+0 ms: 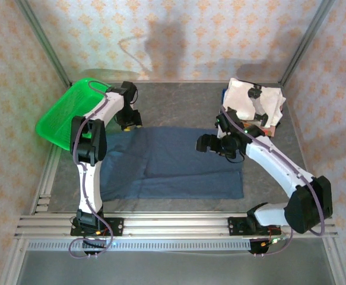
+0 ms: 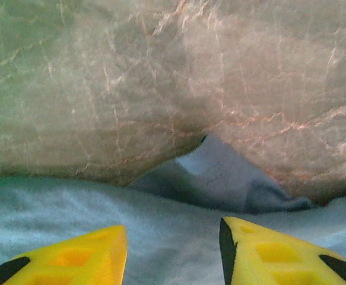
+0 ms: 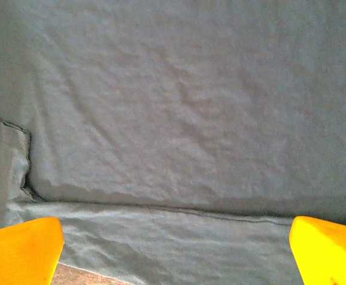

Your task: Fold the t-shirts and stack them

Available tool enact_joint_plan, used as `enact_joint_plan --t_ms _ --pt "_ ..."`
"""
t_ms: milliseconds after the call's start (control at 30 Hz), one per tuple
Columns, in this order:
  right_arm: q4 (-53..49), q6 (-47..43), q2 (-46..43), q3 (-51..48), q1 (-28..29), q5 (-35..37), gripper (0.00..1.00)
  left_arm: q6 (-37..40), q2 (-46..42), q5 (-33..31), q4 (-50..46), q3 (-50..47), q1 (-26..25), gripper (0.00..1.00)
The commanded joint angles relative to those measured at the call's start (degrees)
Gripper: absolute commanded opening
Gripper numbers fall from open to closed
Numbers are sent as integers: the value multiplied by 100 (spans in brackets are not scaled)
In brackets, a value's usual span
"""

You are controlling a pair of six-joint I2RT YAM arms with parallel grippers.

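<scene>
The dark slate-blue t-shirt (image 1: 173,163) lies spread flat in the middle of the table. My left gripper (image 1: 128,122) is at its far left corner. In the left wrist view this gripper (image 2: 173,255) is open just over the blue cloth (image 2: 101,208), facing a pointed corner of cloth sticking out past the shirt's edge. My right gripper (image 1: 206,143) hovers over the shirt's right part. In the right wrist view it (image 3: 175,255) is wide open above the cloth (image 3: 178,107), near a folded edge (image 3: 161,205). The white t-shirt with black patches (image 1: 247,98) sits bunched at the far right, with a bit of brown/orange cloth (image 1: 270,127) under it.
A green mesh basket (image 1: 72,113) leans at the far left corner. The grey table (image 1: 178,101) is bounded by patterned walls and a metal rail (image 1: 173,225) along the near edge.
</scene>
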Motion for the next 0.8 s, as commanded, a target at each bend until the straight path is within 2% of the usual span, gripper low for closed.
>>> enact_joint_plan --t_ms 0,500,600,767 --pt "213 196 -253 -244 -8 -83 98 -50 193 8 60 424 58 44" --pt "443 398 -471 -795 -8 -167 99 -638 783 287 406 633 69 39" --pt "524 418 -473 -851 -14 -201 99 -693 837 323 464 626 68 33" --pt "591 409 -364 -963 -15 -98 99 -610 828 229 403 638 82 19"
